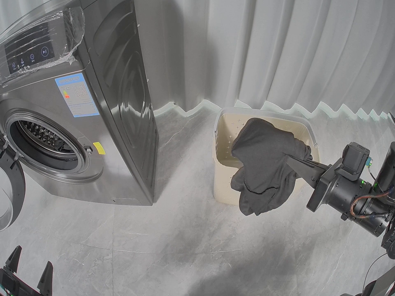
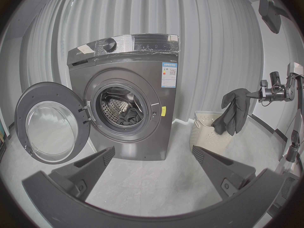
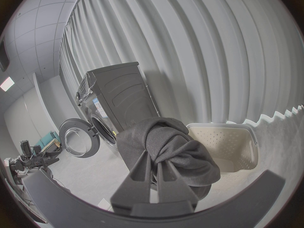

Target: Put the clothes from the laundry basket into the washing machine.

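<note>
My right gripper (image 1: pixel 293 160) is shut on a dark grey garment (image 1: pixel 263 165), which hangs above the front of the cream laundry basket (image 1: pixel 222 144) and droops over its rim. In the right wrist view the garment (image 3: pixel 171 146) bunches around the closed gripper (image 3: pixel 153 162), with the basket (image 3: pixel 231 143) behind it. The grey washing machine (image 1: pixel 82 116) stands at the left with its drum opening (image 1: pixel 45 144) uncovered. In the left wrist view its door (image 2: pixel 50 124) is swung wide and dark clothes (image 2: pixel 129 117) lie in the drum. My left gripper (image 2: pixel 152 152) is open, low and facing the machine.
White curtains (image 1: pixel 267 42) hang behind the machine and the basket. Grey marble floor (image 1: pixel 177 235) stretches between the machine and the basket. The open door (image 1: pixel 10 194) juts out at the far left.
</note>
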Robot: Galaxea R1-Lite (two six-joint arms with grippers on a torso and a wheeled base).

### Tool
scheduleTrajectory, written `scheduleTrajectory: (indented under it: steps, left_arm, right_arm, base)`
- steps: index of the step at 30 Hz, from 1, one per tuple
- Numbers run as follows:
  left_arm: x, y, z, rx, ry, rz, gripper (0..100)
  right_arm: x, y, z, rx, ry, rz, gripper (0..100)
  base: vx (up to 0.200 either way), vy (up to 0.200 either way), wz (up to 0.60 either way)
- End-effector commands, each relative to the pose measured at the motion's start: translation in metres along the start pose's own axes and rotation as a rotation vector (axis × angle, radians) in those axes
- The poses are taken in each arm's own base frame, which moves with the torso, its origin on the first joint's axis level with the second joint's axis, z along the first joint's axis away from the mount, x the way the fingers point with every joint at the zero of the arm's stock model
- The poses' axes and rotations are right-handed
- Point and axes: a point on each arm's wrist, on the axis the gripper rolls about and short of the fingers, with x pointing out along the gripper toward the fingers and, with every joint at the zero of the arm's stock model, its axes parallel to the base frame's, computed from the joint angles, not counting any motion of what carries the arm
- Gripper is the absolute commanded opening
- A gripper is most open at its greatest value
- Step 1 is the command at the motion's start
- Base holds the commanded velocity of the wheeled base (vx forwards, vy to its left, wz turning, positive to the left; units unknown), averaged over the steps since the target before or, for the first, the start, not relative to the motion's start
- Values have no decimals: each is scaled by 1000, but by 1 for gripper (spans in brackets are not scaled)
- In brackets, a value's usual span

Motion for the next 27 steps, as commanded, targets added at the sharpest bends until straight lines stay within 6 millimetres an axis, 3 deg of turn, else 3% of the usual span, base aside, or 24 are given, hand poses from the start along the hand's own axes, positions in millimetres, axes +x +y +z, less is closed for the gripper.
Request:
scheduleTrajectory:
  steps: [1, 25, 27]
  left_arm:
    - [0, 0, -4, -1, -2, 0, 100]
    - [0, 0, -5, -20, 0, 1, 100]
    - [0, 0, -5, -20, 0, 1, 100]
  right_arm:
    - [-4, 2, 4, 2, -21, 12, 0]
    - [-4, 3, 5, 4, -32, 37, 0]
    - [-4, 2, 5, 2, -33, 34, 0]
  base:
    - [0, 200, 0]
    - [0, 200, 0]
    - [0, 0, 0]
